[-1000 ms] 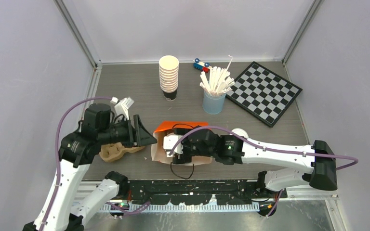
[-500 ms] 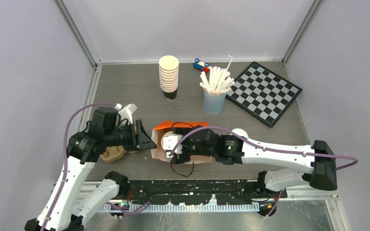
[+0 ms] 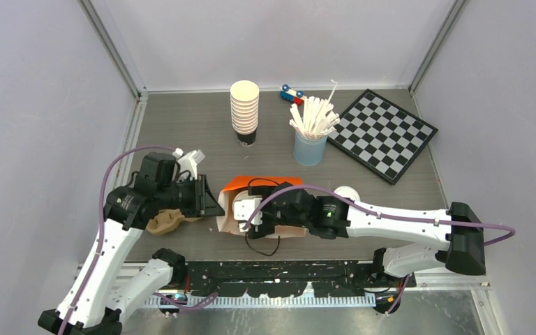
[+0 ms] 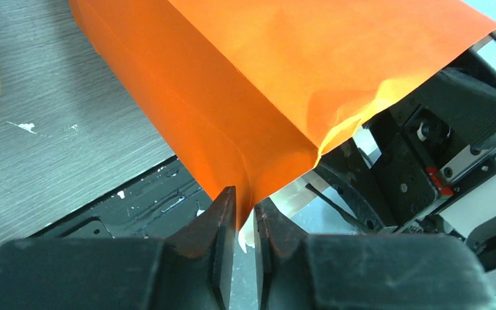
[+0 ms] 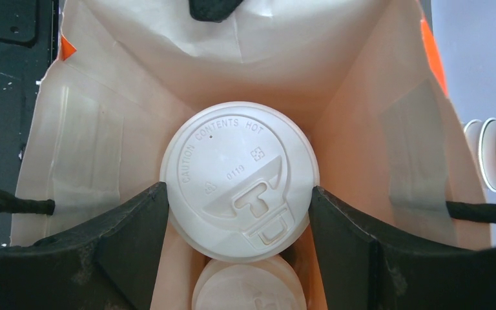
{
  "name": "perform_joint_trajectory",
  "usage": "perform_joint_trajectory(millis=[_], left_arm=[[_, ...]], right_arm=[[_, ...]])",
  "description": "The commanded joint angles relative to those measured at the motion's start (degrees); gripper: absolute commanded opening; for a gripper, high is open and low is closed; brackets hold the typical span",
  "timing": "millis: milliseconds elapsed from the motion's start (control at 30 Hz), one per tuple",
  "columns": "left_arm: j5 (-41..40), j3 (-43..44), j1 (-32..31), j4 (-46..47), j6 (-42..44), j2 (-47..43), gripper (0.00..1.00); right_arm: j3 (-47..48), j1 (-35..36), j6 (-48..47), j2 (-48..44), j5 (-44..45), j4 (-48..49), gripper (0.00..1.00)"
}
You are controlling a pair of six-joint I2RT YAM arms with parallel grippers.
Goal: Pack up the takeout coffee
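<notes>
The orange paper bag (image 3: 259,184) stands upright near the front edge of the table (image 3: 181,132), between the two arms, with its white inside open upward. The right gripper (image 5: 237,194) reaches into the bag's mouth. Its two black fingers (image 5: 135,232) press the opposite sides of the lid of a coffee cup (image 5: 237,171), so it is clamped on that cup.

The cup sits inside the bag with its long axis along the gripper's reach. The lid faces back out toward the wrist camera and the base points at the bag's closed end. The raised sip tab on the lid points to the lower right of the right wrist view. A second coffee cup (image 5: 248,289) lies just below the first in that view, lid also facing out. Only the top of its lid shows, and whether the two cups touch cannot be told. From above, part of a white lid shows inside the bag beside the right gripper.

The left gripper (image 4: 244,210) is at the left side of the bag's open rim, fingers almost together, pinching a folded orange corner of the bag. A black cord handle (image 3: 262,246) loops out toward the table's front edge.

A brown pulp tray (image 3: 164,222) lies under the left arm. At the back stand a stack of cream cups (image 3: 244,105), a light-blue cup of white sticks (image 3: 310,143) and a chessboard (image 3: 382,134).
</notes>
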Motion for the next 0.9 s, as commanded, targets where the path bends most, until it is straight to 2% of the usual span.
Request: perform_joint_trajectory(millis=[0,167,433,867], left_arm=[[3.63,-2.00,0.16,3.01,5.05,-2.70,0.12],[4.25,-3.34,0.16,5.25,8.08,-4.83,0.00],[7.30,-4.86,0.17,5.49,11.64,-3.96,0.00],[6.08,-5.13,0.18,3.47,13.69,-4.91,0.00]], right_arm=[[-0.53,0.30,-2.60,-0.24,0.60,4.40,0.73],[-1.37,0.27,-4.95,0.10,0.49,5.37,0.74],[-2.39,0.20,-9.42,0.86,0.71,9.18,0.75],[-3.03,-4.09,-15.82,1.02,-9.96,6.71,0.74]])
